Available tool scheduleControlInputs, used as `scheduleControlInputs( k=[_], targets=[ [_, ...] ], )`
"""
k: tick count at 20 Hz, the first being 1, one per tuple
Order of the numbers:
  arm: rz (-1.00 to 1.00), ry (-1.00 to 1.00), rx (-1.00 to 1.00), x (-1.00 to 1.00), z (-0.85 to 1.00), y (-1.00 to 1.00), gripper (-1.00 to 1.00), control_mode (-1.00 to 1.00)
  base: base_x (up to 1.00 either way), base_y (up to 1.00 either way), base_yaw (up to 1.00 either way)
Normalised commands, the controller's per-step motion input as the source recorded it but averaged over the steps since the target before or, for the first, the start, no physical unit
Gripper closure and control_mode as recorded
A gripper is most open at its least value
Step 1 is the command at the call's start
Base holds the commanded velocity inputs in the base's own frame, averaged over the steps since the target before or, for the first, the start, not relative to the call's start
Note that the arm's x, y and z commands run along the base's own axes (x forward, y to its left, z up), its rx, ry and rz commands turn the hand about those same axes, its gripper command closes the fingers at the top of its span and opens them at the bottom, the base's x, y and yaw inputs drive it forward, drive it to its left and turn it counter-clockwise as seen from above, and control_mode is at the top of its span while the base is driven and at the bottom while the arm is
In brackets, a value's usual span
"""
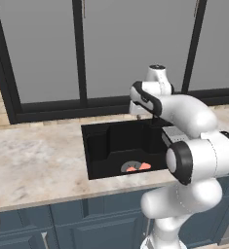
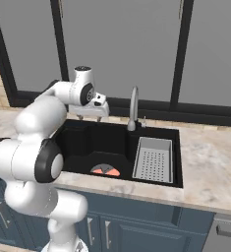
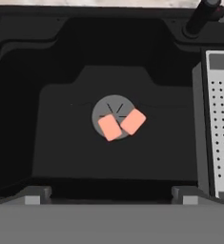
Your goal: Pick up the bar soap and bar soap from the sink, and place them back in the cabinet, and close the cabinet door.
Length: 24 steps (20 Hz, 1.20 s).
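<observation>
Hand view is showing me both bar soaps [image 3: 121, 124] lying touching on the drain [image 3: 108, 110] of the sink [image 3: 56, 71], nothing stowed, while my tool [image 3: 111, 193] is hovering above, spread and empty.

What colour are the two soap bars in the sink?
Both bar soaps are salmon-orange; the hand view shows it best.

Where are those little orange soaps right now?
Both bar soaps lie side by side on the round drain in the sink, left of the draining tray.
</observation>
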Motion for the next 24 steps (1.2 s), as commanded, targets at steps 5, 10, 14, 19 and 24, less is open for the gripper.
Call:
scheduleControlInputs(
  k=[5,10,14,19,24],
  targets=[
    [0.0,0.0,0.0,0.15,-0.34,0.0,-1.0,-1.0,0.0,0.0,0.0],
    [0.0,0.0,0.0,0.14,-0.35,0.0,-1.0,-1.0,0.0,0.0,0.0],
    [0.0,0.0,0.0,0.15,-0.33,0.0,-1.0,-1.0,0.0,0.0,0.0],
    [0.0,0.0,-0.01,0.11,-0.29,0.0,-1.0,-1.0,0.0,0.0,0.0],
    [0.0,0.0,-0.02,0.07,-0.27,0.0,-1.0,-1.0,0.0,0.0,0.0]
  ],
)
